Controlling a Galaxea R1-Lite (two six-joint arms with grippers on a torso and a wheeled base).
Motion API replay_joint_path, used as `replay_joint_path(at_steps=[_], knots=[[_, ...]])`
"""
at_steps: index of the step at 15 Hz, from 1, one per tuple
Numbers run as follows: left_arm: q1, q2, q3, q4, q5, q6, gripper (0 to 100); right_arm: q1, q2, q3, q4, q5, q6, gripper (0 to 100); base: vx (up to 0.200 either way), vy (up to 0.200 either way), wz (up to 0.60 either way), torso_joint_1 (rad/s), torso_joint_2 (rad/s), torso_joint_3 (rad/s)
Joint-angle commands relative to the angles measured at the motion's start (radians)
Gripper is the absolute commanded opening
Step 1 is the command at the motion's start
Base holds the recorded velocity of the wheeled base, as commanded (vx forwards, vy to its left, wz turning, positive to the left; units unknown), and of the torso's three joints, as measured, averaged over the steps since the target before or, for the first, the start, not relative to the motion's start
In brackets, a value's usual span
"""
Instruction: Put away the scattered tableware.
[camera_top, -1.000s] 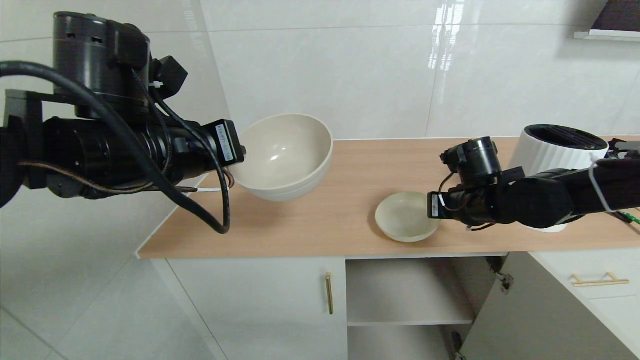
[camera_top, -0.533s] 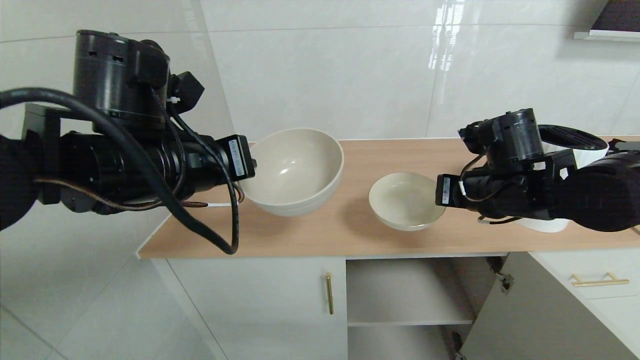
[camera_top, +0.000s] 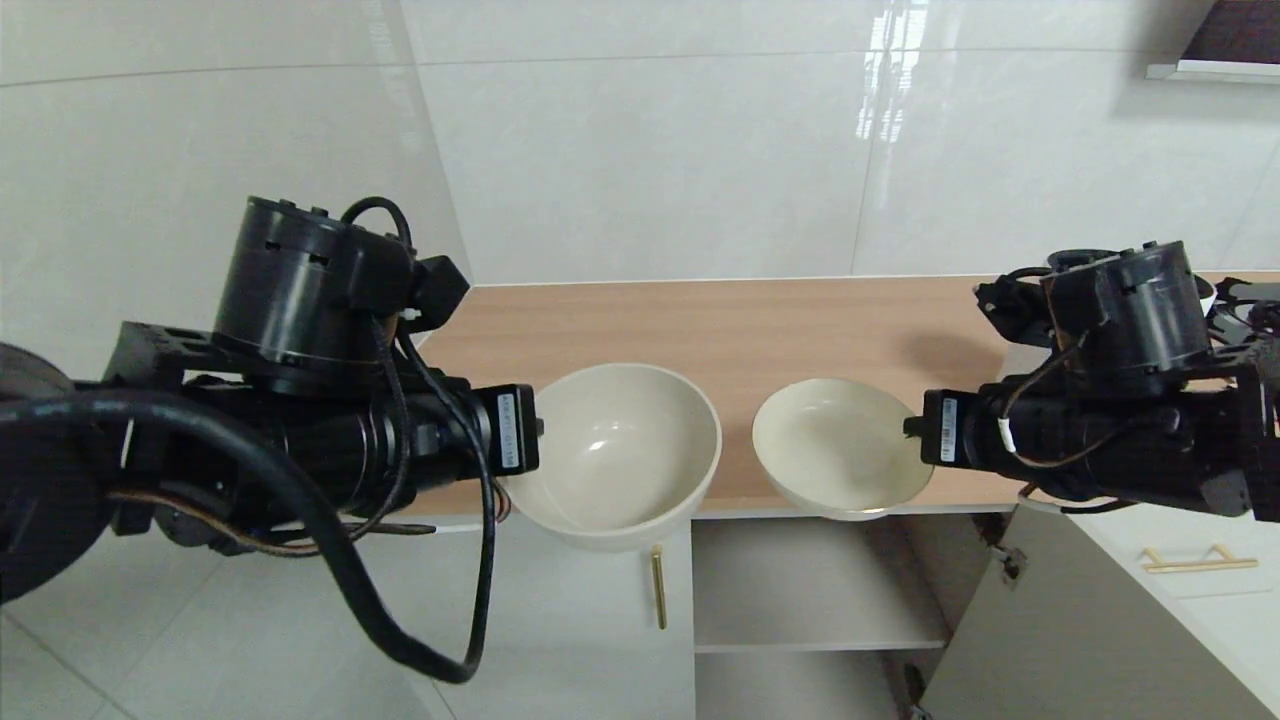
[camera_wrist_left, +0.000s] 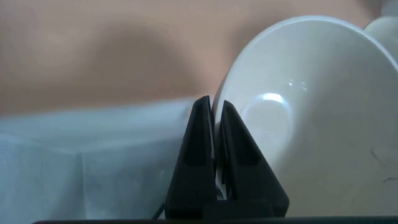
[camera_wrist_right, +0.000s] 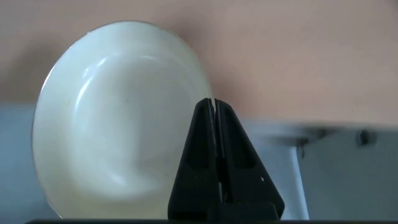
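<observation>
Head view shows left jaws pinching the large bowl (camera_top: 620, 450), right jaws pinching the small dish (camera_top: 835, 455).

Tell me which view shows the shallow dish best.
The right wrist view: it looks into the shallow dish, nearly whole, with the right gripper clamped on its rim. The head view shows it smaller, at a slant. The left wrist view shows perhaps its edge beyond the big bowl.

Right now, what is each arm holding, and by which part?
Left gripper: the large cream deep bowl, pinched at its rim. Right gripper: the smaller cream shallow bowl, also by its rim.
</observation>
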Motion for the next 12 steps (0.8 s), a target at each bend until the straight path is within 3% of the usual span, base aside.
replay_joint_path(at_steps=[1,5,12], knots=[[-0.019,0.004,0.044,-0.025,-0.003,-0.002,0,0.017,-0.064,0.071,-0.001,0.002,0.005,0,0.0,0.0,0.0,0.0,0.0,0.0],[-0.03,0.001,0.181,-0.182,-0.066,0.002,0,0.068,-0.088,0.155,-0.002,0.0,0.033,0,0.0,0.0,0.0,-0.097,0.23,0.147],[-0.03,0.044,0.207,-0.183,-0.065,0.006,0,0.089,0.028,0.218,-0.002,0.002,0.05,0,0.0,0.0,0.0,-0.181,0.48,0.299]])
